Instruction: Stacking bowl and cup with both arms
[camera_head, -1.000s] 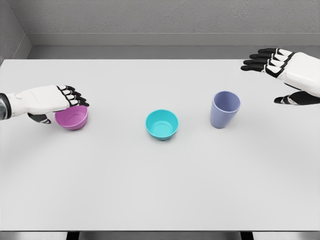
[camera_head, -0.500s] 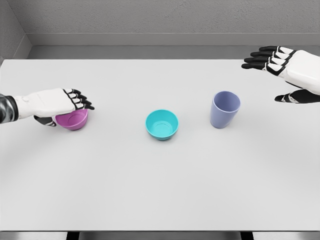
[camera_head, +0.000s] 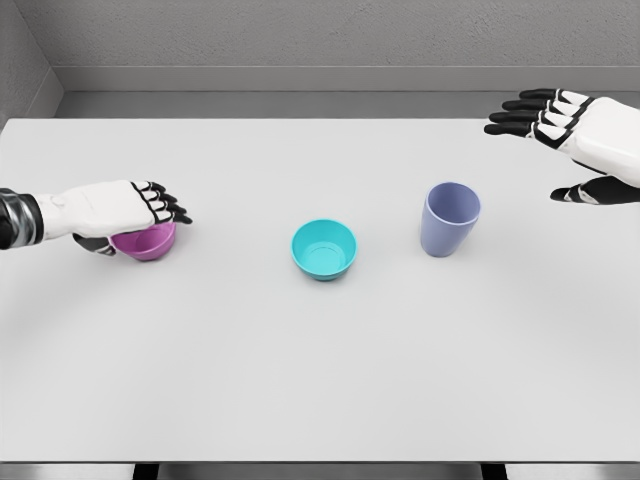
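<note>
A pink bowl (camera_head: 151, 242) stands at the table's left, half covered by my left hand (camera_head: 135, 222). The hand's fingers (camera_head: 165, 205) reach straight across the rim and the thumb sits low at the bowl's left side, so the hand is open over it. In the middle stands a teal bowl (camera_head: 324, 249), upright with nothing in it. To its right a lavender cup (camera_head: 449, 219) stands upright. My right hand (camera_head: 560, 150) hovers open at the far right, above and right of the cup, apart from it.
The white table (camera_head: 320, 380) stretches wide in front of the three vessels. A grey wall runs along the table's far edge, and the near edge shows at the bottom of the view.
My left hand has sunk lower over the pink bowl and covers more of it. The right hand has barely moved. Bowls and cup have not moved.
</note>
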